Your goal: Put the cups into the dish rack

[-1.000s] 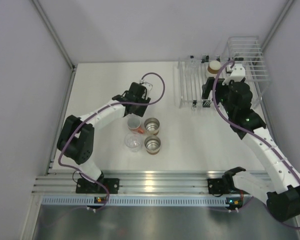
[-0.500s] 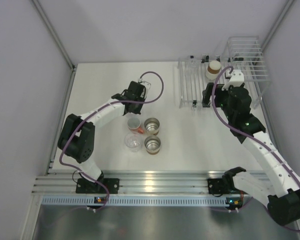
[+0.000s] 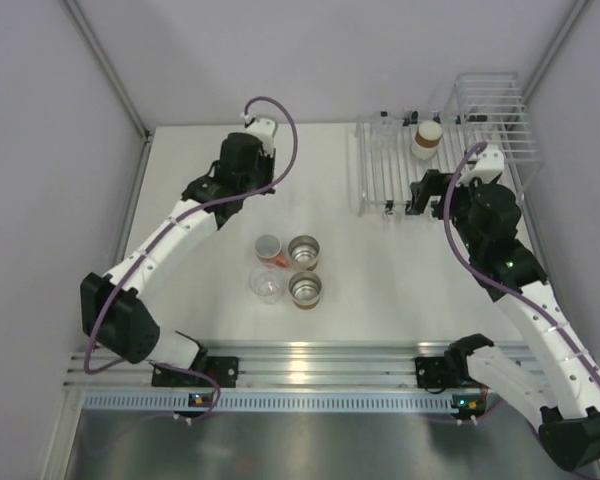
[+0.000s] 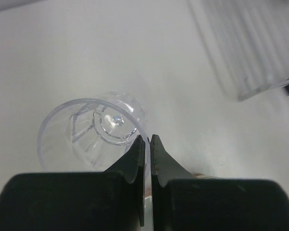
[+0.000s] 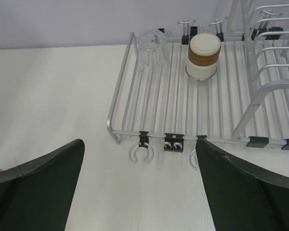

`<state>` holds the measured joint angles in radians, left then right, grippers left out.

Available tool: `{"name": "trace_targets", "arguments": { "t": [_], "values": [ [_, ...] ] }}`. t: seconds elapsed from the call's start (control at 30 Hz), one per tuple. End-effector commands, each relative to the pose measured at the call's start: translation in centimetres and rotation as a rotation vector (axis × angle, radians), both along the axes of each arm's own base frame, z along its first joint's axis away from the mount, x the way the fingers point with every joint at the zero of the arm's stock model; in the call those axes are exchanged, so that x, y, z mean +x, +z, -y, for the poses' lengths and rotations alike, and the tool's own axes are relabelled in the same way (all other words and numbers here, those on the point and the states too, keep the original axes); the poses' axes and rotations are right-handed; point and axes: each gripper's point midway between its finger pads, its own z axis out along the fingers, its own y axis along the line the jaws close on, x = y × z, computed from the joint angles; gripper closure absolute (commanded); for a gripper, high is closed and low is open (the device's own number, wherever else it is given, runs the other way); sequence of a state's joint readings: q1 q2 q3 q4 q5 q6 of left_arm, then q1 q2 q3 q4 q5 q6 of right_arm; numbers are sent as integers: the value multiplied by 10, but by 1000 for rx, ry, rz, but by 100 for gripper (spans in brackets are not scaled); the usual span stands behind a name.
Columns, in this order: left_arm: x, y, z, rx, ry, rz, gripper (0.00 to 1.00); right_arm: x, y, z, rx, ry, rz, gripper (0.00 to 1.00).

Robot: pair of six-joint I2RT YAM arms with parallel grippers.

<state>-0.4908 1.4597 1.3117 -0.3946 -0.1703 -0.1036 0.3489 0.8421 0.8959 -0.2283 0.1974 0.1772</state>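
My left gripper [image 4: 148, 139] is shut on the rim of a clear cup [image 4: 86, 130] and holds it above the table. In the top view this gripper [image 3: 248, 172] is left of the white dish rack [image 3: 378, 170]. An upturned brown cup [image 5: 203, 55] and an upturned clear cup [image 5: 153, 44] stand on the rack's flat bars [image 5: 120, 103]. My right gripper [image 5: 139, 144] is open and empty, just in front of the rack [image 3: 420, 195]. On the table stand two brown cups [image 3: 303, 250] [image 3: 305, 288], a clear cup [image 3: 266, 285] and the salmon-orange cup [image 3: 270, 247].
The rack's taller wire basket [image 3: 490, 115] stands at the back right, close to the right wall. Hooks hang from the rack's front bar [image 5: 141, 153]. The left wall's rail [image 3: 130, 220] runs along the table's left edge.
My left gripper has lifted the clear cup off the cup group and swung up and back. The salmon-orange cup beneath now shows. My right gripper has barely moved at the rack.
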Motion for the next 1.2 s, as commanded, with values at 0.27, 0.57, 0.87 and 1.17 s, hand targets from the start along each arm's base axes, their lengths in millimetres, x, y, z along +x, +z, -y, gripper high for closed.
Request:
{"name": "trace_targets", "arguments": {
  "t": [0.27,0.57,0.87,1.17],
  "values": [
    [-77,169,68,-853,-558,281,100,-43,27,-55,374,302,173,1],
    [-129,197,73,-1144,-770,312,100,-70,79,-91,742,598,397,1],
    [-140,190,86,-1250,-845,246,100,-85,103,-100,938,763,482,1],
    [-150,196,106,-1270,-893,243,100,-82,110,-108,954,794,503,1]
  ]
}}
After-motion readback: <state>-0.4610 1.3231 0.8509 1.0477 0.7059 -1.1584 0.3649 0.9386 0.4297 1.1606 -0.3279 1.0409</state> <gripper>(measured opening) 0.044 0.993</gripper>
